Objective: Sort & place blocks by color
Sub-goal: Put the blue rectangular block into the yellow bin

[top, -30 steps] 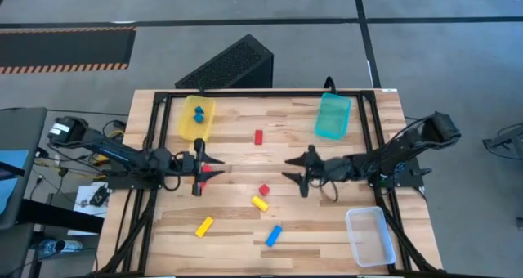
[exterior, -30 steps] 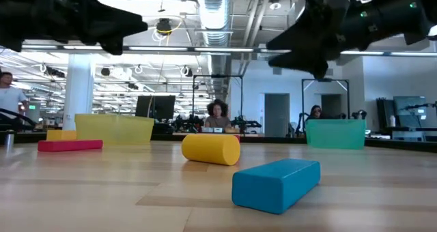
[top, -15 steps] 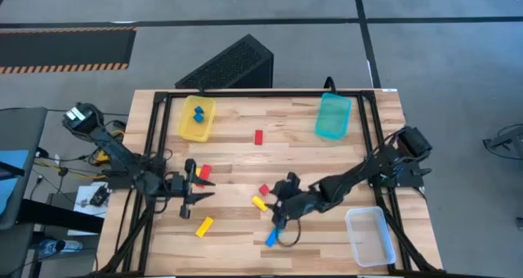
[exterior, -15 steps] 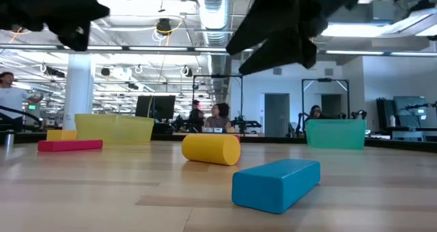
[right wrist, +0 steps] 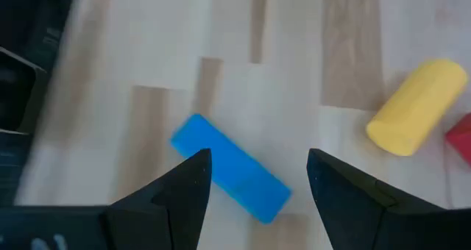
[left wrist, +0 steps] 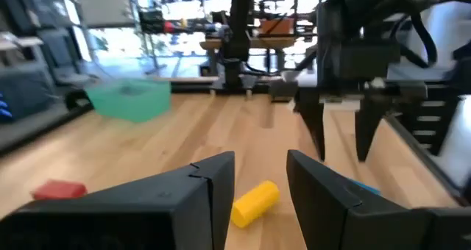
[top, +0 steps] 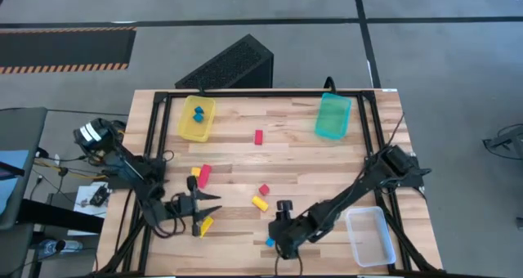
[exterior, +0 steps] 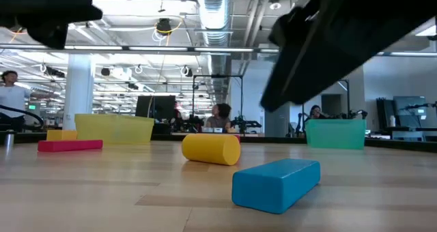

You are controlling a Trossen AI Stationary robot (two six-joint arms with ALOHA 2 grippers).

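Note:
A blue bar point(right wrist: 232, 169) lies flat on the table near its front edge. My right gripper point(right wrist: 259, 160) hangs open over it, tilted downward, one finger on each side and clear of it; it mostly hides the blue bar point(top: 270, 242) in the high view. My left gripper point(top: 211, 208) is open and level at the near left, just beyond a yellow bar point(top: 206, 224). It points at a yellow cylinder point(left wrist: 254, 202) farther off. A red cube point(top: 264, 190), a red bar point(top: 203, 175) and another red block point(top: 258, 136) lie loose.
A yellow tray point(top: 197, 117) holding blue blocks stands at the far left and a teal tray point(top: 333, 116) at the far right. A clear tray point(top: 369, 235) sits at the near right. People show in the room behind the table.
My right gripper has swung from mid-table toward the near edge and slightly left, tipping from level to pointing down over the blue bar. My left gripper has moved toward the near edge, staying level. No block has moved.

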